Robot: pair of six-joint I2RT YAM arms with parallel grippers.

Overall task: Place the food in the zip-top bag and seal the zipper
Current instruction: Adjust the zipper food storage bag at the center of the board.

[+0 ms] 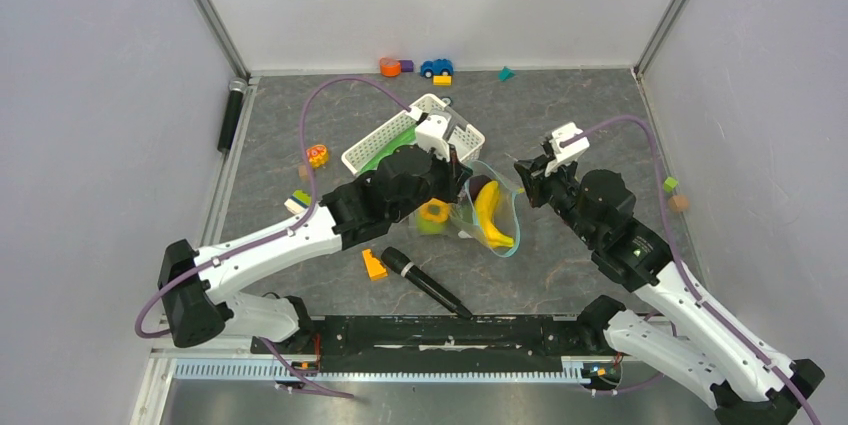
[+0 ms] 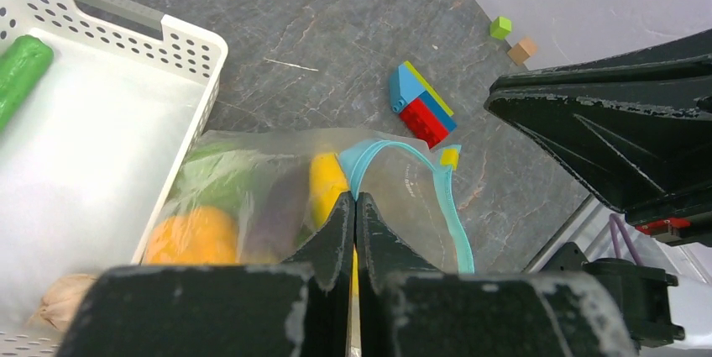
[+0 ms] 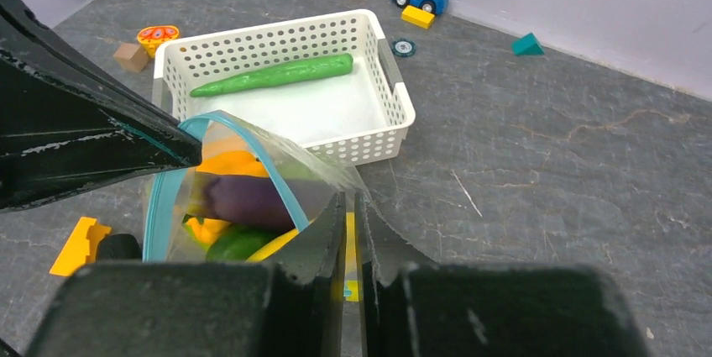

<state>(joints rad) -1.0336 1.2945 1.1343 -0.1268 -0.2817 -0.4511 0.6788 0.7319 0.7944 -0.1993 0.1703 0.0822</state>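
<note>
left fingers (image 2: 334, 235) are clenching on the zipper (image 2: 395, 149) | right fingers (image 3: 323, 239) are pinching the clear edge of the zip-top bag (image 3: 319, 176) | bag is lying mid-frame on the surface (image 1: 560, 125), just beside the basket (image 3: 369, 143), mouth gaping | bananas (image 1: 488, 210), eggplant (image 3: 243, 200), pepper (image 2: 189, 235) are sitting inside | cucumber (image 3: 277, 76) is lying in the basket

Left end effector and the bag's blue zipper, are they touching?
Touching. The left wrist view shows the zipper running straight into the closed fingertips of the left end effector.
</note>
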